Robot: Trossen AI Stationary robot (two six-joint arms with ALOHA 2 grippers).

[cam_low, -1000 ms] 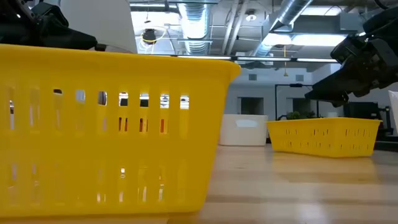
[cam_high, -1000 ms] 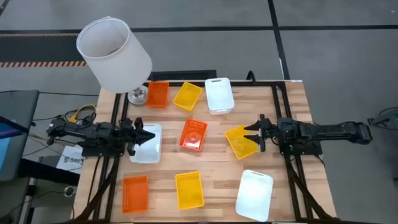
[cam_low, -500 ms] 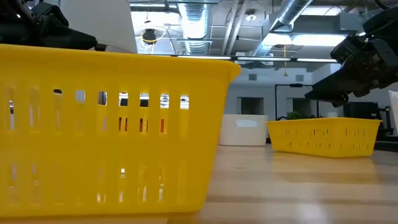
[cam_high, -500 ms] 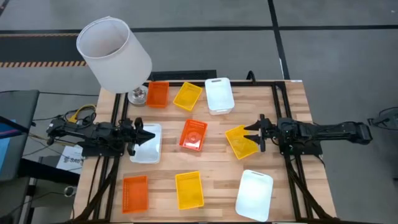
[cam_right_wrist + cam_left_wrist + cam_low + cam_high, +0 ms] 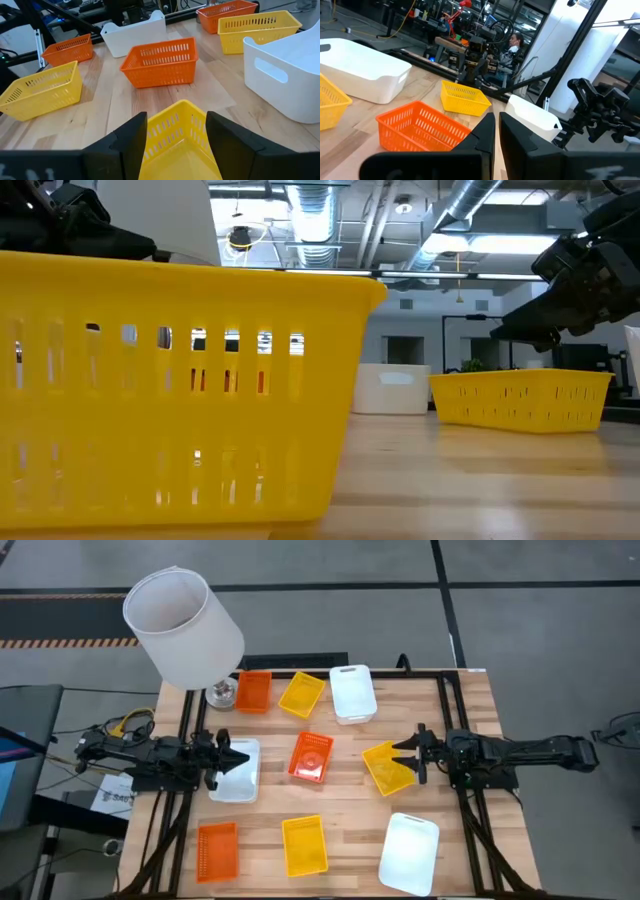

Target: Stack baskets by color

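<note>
Several small baskets lie spread on the wooden table (image 5: pixel 460 840). Orange ones sit at the far left (image 5: pixel 254 691), centre (image 5: pixel 311 757) and near left (image 5: pixel 218 849). Yellow ones sit at the far side (image 5: pixel 302 694), right of centre (image 5: pixel 388 767) and near edge (image 5: pixel 304 845). White ones sit at the far side (image 5: pixel 352 693), left (image 5: pixel 238 780) and near right (image 5: pixel 410 851). My left gripper (image 5: pixel 240 759) is shut, level above the left white basket. My right gripper (image 5: pixel 177 132) is open, hovering over the right yellow basket's (image 5: pixel 180 145) edge, clear of it in the low view.
A big white lampshade (image 5: pixel 185 625) on a metal base (image 5: pixel 221 693) stands at the table's far left corner. A dark frame (image 5: pixel 450 680) runs along the table's sides. Bare wood shows between the baskets. A person (image 5: pixel 514 41) sits beyond the table.
</note>
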